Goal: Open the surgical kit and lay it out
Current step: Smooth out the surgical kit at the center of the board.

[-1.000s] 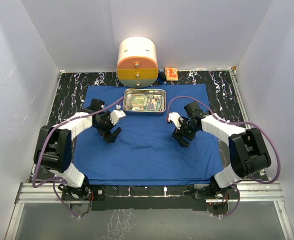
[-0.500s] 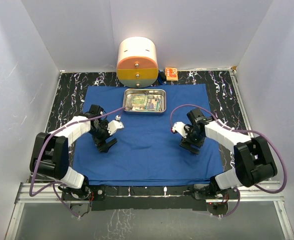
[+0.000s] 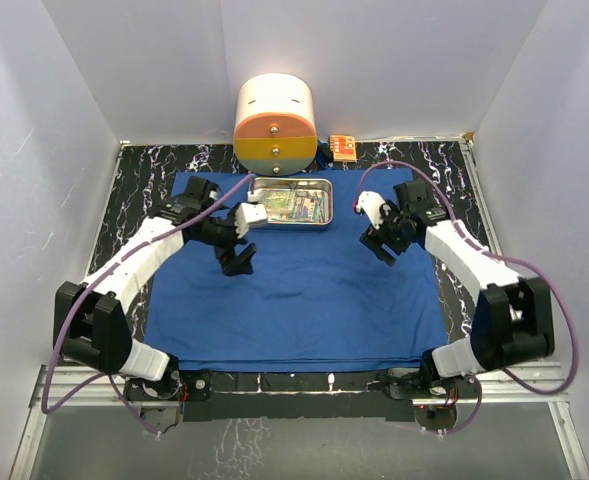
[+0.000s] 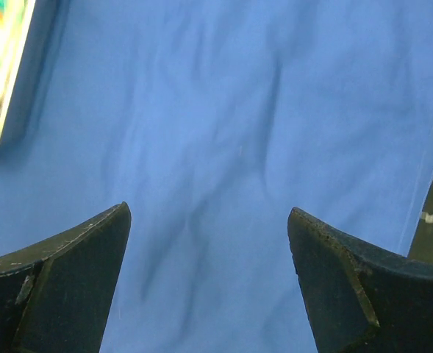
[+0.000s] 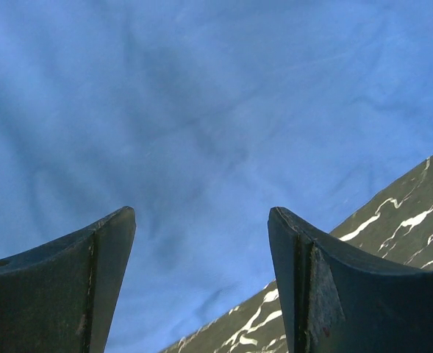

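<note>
**Ana:** Where does the kit lie?

**Ben:** The blue cloth (image 3: 294,300) is spread open over the middle of the black marbled bench (image 3: 139,165). Its near edge runs close to the arm bases. Soft wrinkles cross it, and nothing rests on its near half.

**Ana:** And the arms?

**Ben:** Both reach out over the far half of the cloth. The left claw (image 3: 238,262) hangs just near and left of the tray's near-left corner, with its two dark fingers (image 4: 69,279) standing wide apart and nothing between them. The left wrist camera shows only blue fabric in the gap. The right claw (image 3: 382,248) is over the cloth's right side, level with the tray and well apart from it. Its fingers (image 5: 69,287) are also spread and empty. In the right wrist view the cloth's edge and the bare bench show just beside the claw.

**Ana:** Do the claws touch the cloth?

**Ben:** No, both are raised above it.

**Ana:** And the tray?

**Ben:** The steel tray (image 3: 292,181) sits on the cloth's far edge, centred. It holds a colourful jumble too small to tell apart.

**Ana:** And behind it?

**Ben:** A round cream-and-orange container (image 3: 274,120) stands against the back wall, with a small orange box (image 3: 342,147) just to its right.
</note>
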You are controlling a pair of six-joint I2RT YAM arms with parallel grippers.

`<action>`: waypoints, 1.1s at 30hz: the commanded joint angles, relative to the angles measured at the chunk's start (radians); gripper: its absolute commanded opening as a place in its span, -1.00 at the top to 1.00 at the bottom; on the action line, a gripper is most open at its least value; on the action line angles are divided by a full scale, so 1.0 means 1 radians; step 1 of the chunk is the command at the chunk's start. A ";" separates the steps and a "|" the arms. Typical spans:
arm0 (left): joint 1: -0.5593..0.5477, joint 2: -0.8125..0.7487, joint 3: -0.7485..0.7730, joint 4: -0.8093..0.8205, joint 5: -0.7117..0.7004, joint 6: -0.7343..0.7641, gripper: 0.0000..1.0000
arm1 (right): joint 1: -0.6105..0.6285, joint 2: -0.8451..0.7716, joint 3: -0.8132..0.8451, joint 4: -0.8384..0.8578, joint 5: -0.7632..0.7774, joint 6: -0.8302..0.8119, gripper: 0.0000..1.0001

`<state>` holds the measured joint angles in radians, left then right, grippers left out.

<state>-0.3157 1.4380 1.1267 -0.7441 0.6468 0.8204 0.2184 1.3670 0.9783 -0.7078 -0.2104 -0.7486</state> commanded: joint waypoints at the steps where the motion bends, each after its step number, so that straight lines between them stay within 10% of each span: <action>1: -0.158 0.036 0.022 0.291 0.155 -0.196 -0.73 | -0.050 0.131 0.073 0.222 0.032 0.130 -0.42; 16: -0.648 0.443 0.009 0.516 0.034 -0.283 -0.68 | -0.151 0.291 0.082 0.327 0.131 0.144 -0.41; 33: -0.850 0.410 -0.118 0.383 0.172 -0.293 -0.65 | -0.168 0.036 0.050 -0.131 0.065 -0.080 -0.41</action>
<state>-1.0893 1.8305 1.0561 -0.1719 0.6159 0.5804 0.0559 1.5276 1.0485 -0.6926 -0.1116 -0.7368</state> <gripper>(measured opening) 0.829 0.707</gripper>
